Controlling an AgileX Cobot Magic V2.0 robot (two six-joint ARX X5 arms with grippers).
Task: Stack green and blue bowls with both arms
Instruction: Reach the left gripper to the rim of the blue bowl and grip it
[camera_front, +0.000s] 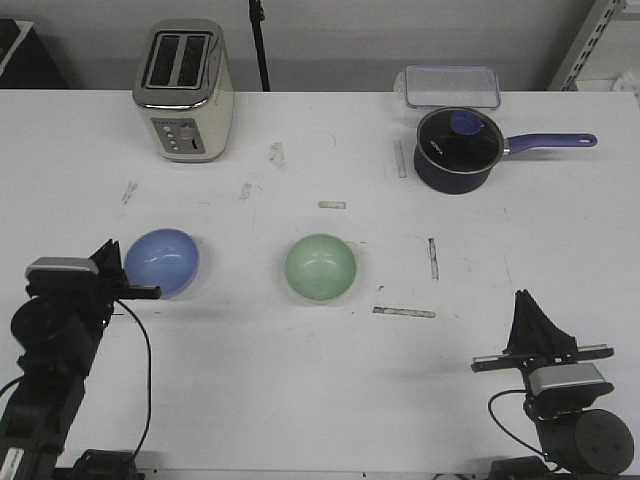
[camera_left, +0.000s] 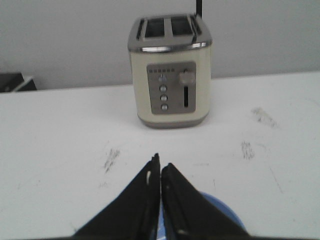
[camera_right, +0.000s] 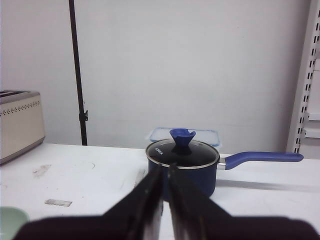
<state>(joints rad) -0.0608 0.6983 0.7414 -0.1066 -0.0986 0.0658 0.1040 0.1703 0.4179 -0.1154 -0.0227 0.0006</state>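
Observation:
The blue bowl sits upright on the white table at the left. The green bowl sits upright near the middle, apart from the blue bowl. My left gripper is shut and empty, just left of the blue bowl's rim. In the left wrist view the fingers are together, and the blue bowl shows partly under one finger. My right gripper is shut and empty at the front right, far from both bowls. In the right wrist view the gripper points at the saucepan, and the green bowl's edge shows at the corner.
A cream toaster stands at the back left. A dark navy saucepan with a purple handle stands at the back right, with a clear lidded container behind it. Tape strips lie on the table.

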